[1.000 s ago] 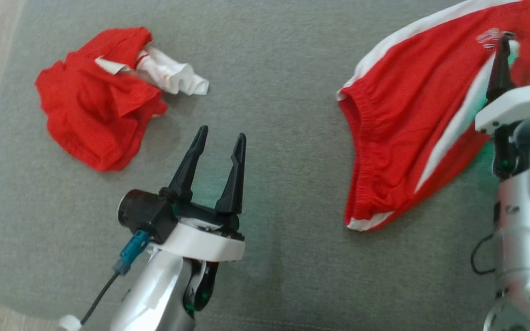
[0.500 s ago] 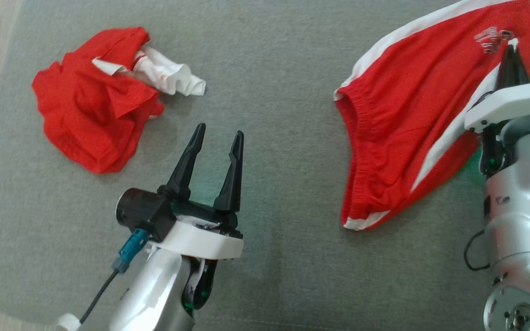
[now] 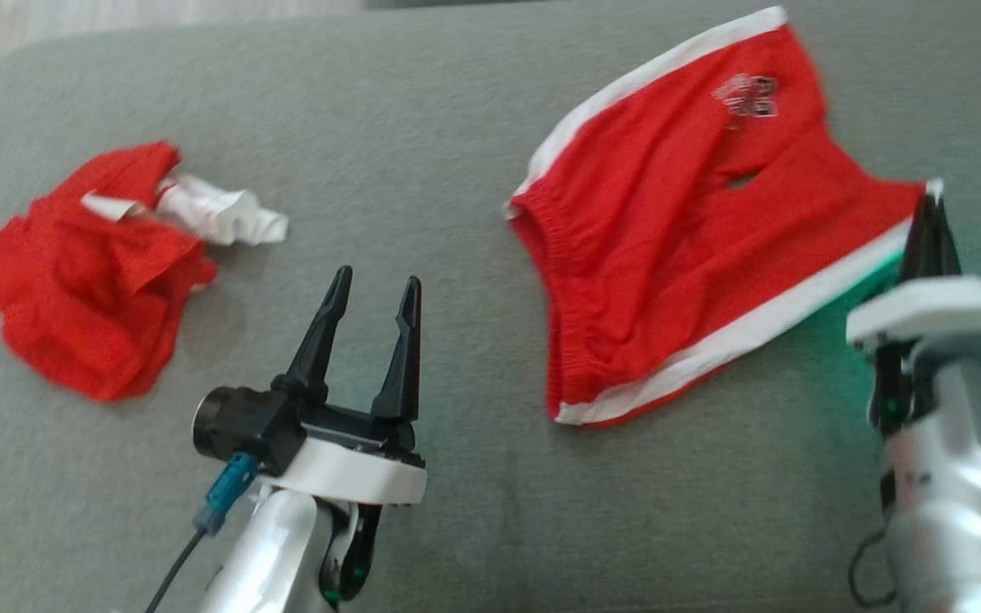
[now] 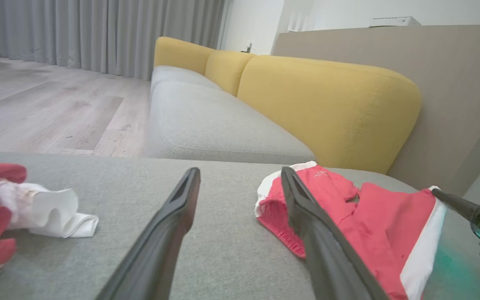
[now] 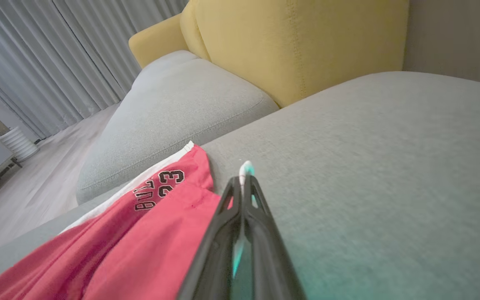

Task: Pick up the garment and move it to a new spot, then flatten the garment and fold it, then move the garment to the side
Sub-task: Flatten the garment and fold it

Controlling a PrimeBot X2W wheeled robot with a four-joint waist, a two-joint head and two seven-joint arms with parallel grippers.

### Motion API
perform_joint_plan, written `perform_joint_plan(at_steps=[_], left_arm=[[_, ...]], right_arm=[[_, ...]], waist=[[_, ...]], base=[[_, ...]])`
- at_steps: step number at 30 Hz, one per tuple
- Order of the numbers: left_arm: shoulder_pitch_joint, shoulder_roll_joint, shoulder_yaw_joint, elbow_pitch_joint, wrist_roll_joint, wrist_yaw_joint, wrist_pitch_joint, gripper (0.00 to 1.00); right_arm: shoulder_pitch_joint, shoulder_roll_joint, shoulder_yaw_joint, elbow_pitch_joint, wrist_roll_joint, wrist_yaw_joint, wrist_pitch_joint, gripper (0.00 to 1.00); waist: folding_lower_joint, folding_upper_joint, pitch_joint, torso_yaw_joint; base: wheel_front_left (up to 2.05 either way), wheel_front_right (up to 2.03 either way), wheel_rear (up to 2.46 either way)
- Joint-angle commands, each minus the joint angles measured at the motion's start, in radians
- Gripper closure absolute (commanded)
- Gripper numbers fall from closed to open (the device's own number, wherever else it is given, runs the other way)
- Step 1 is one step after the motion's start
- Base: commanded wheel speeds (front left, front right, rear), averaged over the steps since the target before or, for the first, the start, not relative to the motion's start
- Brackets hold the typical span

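Lying on the grey sofa seat, the red shorts spread to the left of my right hand, which was clamped tight on their white-trimmed corner. A smaller crumpled red-and-white garment lay left of my left hand, which was spread wide, holding nothing, between both garments.

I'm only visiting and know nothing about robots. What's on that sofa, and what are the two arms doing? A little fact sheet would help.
surface: grey sofa cushion, yellow backrest behind
robot's right: red shorts, white trim, lying spread
robot's left: crumpled red garment with a white part
right end effector: shut on the shorts' white-trimmed corner
left end effector: open, holding nothing, between the two garments
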Motion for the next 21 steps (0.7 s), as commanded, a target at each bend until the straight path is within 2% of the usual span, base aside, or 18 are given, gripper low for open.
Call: perform_joint_plan(at_steps=[1, 10, 11, 12, 17, 21], left_arm=[[-0.011, 0.0, 0.037, -0.031, 0.01, -0.004, -0.009, 0.0], [0.021, 0.0, 0.045, -0.032, 0.012, -0.007, -0.009, 0.0], [0.023, 0.0, 0.044, -0.032, 0.011, -0.007, -0.009, 0.0], [0.025, 0.0, 0.043, -0.032, 0.011, -0.008, -0.009, 0.0], [0.028, 0.0, 0.035, -0.032, 0.007, -0.009, -0.009, 0.0], [0.029, 0.0, 0.035, -0.035, 0.006, -0.006, -0.009, 0.0]], right_arm=[[0.014, 0.001, 0.033, -0.057, 0.02, 0.007, -0.011, 1.0], [0.181, 0.001, 0.033, -0.165, 0.069, 0.007, 0.012, 1.0], [0.2, 0.001, 0.031, -0.177, 0.063, 0.007, 0.015, 0.31], [0.216, 0.001, 0.026, -0.187, 0.059, 0.007, 0.019, 0.0], [0.257, 0.001, 0.043, -0.274, 0.037, 0.007, 0.016, 0.0], [0.277, 0.001, 0.14, -0.406, 0.042, 0.007, 0.01, 0.0]], waist=[[0.0001, 0.0, -0.035, -0.044], [0.0001, 0.0, -0.073, -0.082], [0.0001, 0.0, -0.076, -0.084], [0.0001, 0.0, -0.078, -0.085], [0.0001, 0.0, -0.091, -0.082], [0.0001, 0.0, -0.097, -0.066]], base=[[0.0, 0.0, 0.0], [0.0, 0.0, 0.0], [0.0, 0.0, 0.0], [0.0, 0.0, 0.0], [0.0, 0.0, 0.0], [0.0, 0.0, 0.0]])
